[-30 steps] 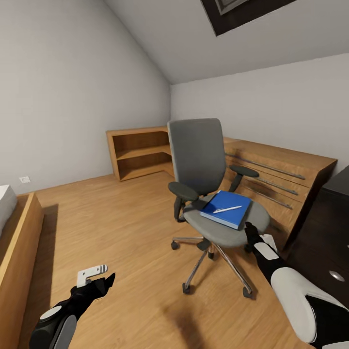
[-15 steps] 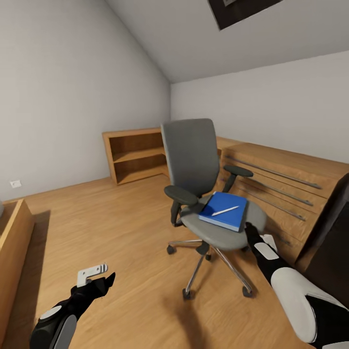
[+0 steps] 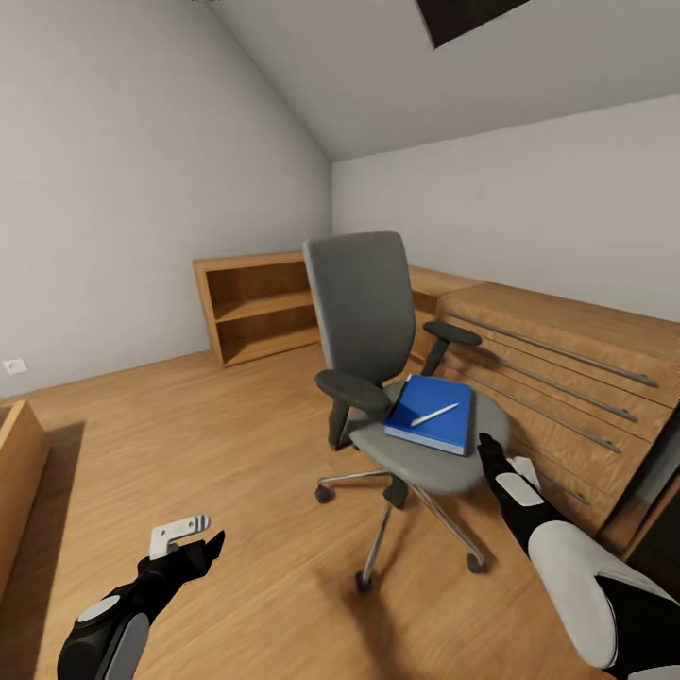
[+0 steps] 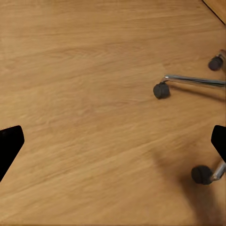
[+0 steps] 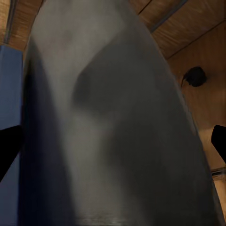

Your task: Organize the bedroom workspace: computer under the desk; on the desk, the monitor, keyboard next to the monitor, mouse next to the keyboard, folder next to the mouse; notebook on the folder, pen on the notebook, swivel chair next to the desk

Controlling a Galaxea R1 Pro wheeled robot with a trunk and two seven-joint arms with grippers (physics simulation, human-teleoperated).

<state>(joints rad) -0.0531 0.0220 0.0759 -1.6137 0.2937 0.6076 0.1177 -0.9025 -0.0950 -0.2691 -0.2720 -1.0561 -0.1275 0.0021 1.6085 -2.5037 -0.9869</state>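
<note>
Head view: swivel chair [image 3: 397,378] is seen mid-floor, folder [image 3: 433,414] and pen [image 3: 434,414] on its seat, right gripper [image 3: 491,451] beside it. Left wrist view: left gripper [image 4: 113,146] is spread over floor. Right wrist view: fingers [image 5: 9,146] are spread at the seat edge; a nudge could roll the chair away.

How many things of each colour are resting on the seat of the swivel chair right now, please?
Blue: 1, the folder
White-silver: 1, the pen, lying on top of the folder
Total: 2 on the swivel chair
</note>
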